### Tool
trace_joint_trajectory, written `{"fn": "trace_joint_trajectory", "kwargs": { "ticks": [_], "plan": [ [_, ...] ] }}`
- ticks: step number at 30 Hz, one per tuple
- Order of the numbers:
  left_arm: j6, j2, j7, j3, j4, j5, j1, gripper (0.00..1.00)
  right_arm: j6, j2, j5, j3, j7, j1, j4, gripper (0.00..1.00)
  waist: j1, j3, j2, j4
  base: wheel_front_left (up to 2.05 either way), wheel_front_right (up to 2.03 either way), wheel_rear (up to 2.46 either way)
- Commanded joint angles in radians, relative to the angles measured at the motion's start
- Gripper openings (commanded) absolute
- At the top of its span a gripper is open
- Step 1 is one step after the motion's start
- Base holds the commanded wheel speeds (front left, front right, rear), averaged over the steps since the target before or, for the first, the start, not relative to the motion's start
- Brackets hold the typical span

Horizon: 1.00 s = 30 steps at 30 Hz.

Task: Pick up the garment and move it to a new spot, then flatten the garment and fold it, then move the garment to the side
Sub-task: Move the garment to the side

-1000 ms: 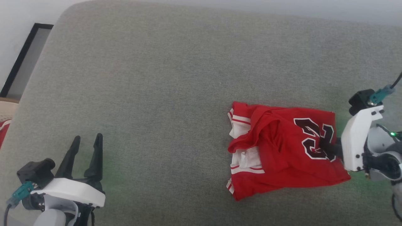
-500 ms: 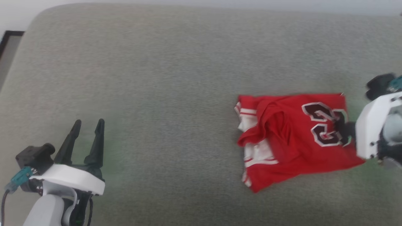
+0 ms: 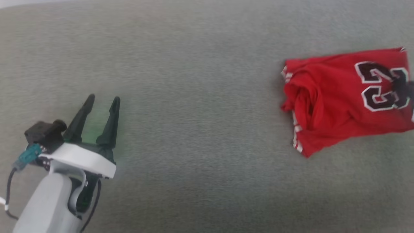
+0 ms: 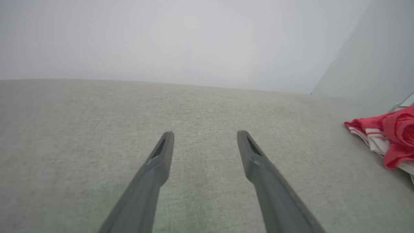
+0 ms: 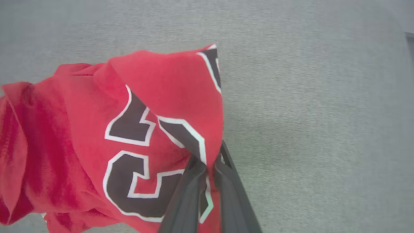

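Observation:
The garment [image 3: 336,97], a folded red jersey with a dark 23 outlined in white, lies at the right edge of the head view on the grey cushion [image 3: 200,97]. My right gripper [image 5: 208,161] is shut on the garment [image 5: 81,129], pinching a raised fold of red cloth at the number; its dark fingertips [image 3: 406,89] just show at the head view's right edge. My left gripper [image 3: 102,100] stands open at the lower left, far from the jersey, with nothing between its fingers [image 4: 203,134]. The jersey's striped edge [image 4: 388,139] shows at the right of the left wrist view.
The grey cushion spreads wide between my left gripper and the jersey. A pale wall [image 4: 194,38] rises behind the cushion's far edge in the left wrist view.
My right gripper closed on the jersey at the number and dragged it to the right. The head camera has shifted too. The left gripper stayed open.

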Motion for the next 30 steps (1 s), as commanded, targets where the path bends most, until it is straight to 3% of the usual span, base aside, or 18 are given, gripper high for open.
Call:
{"fn": "trace_joint_trajectory", "kwargs": {
  "ticks": [1,16,30],
  "plan": [
    [-0.002,0.009,-0.004,-0.004,0.0,0.005,-0.023,1.0,-0.001,-0.009,-0.007,-0.006,-0.012,-0.017,0.003,0.0,0.0,0.026,0.0,-0.033,0.0,0.0,0.0],
    [-0.002,0.069,-0.004,-0.129,-0.013,0.016,-0.185,1.0,-0.001,-0.081,-0.065,-0.03,-0.185,-0.181,0.152,0.0,0.0,0.137,0.0,-0.186,0.0,0.0,0.0],
    [-0.002,0.113,-0.003,-0.278,-0.011,-0.007,-0.326,1.0,-0.001,-0.099,-0.165,0.014,-0.427,-0.321,0.348,0.0,0.0,0.241,0.0,-0.255,0.0,0.0,0.0]
  ]
}}
